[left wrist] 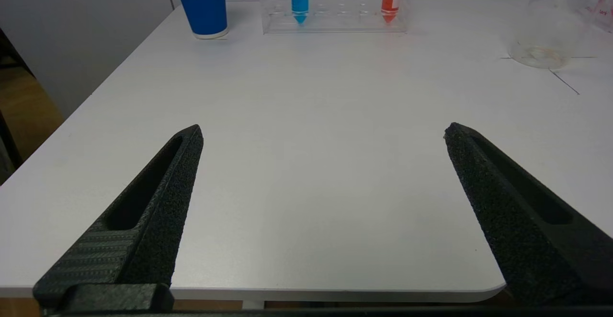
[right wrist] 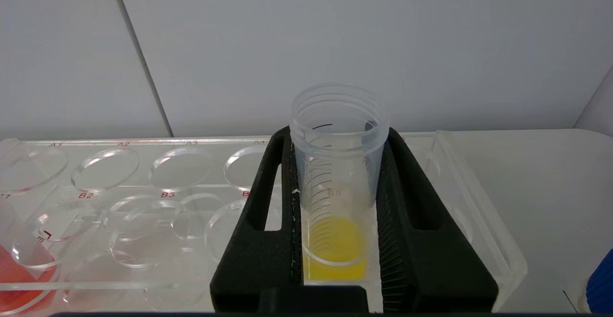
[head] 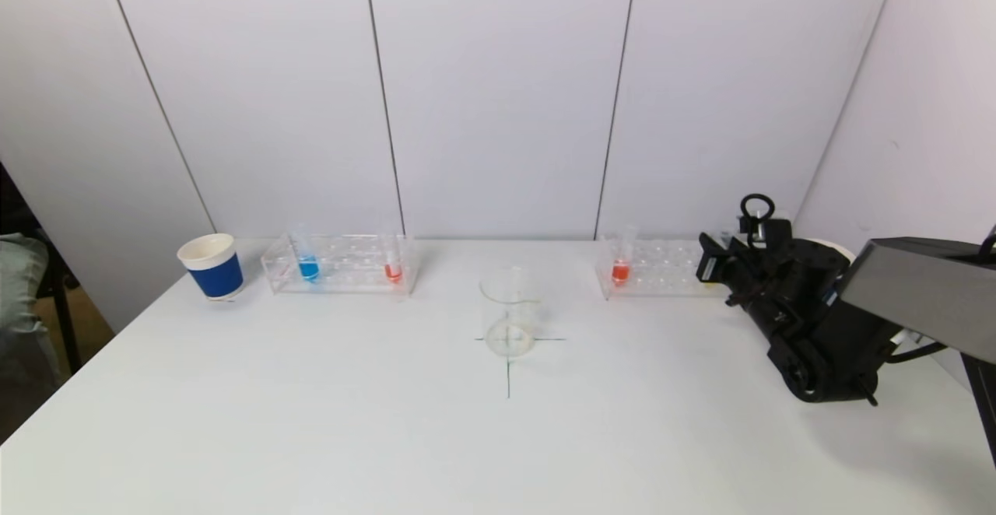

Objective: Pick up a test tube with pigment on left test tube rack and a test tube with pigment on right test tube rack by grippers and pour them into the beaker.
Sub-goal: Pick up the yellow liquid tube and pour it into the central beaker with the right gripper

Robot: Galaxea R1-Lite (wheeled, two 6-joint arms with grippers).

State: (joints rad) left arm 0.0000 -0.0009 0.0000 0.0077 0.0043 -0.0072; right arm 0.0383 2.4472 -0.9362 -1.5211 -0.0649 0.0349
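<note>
Clamped on my yellow tube (right wrist: 335, 202), the right gripper (right wrist: 337, 183) has both fingers (right wrist: 268, 202) tight against its sides while it stands upright in the right rack (right wrist: 474, 231). I see an orange tube (head: 620, 266) at that rack's other end. My left gripper (left wrist: 323, 132) hangs wide apart over the table (left wrist: 311, 116), well short of the left rack (left wrist: 335, 5). I see the beaker (head: 510, 313) between the racks.

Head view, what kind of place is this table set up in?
Probably a mock chemistry lab bench: two clear racks holding tubes of coloured liquid, and a glass beaker on a plain white table against bare wall panels.
</note>
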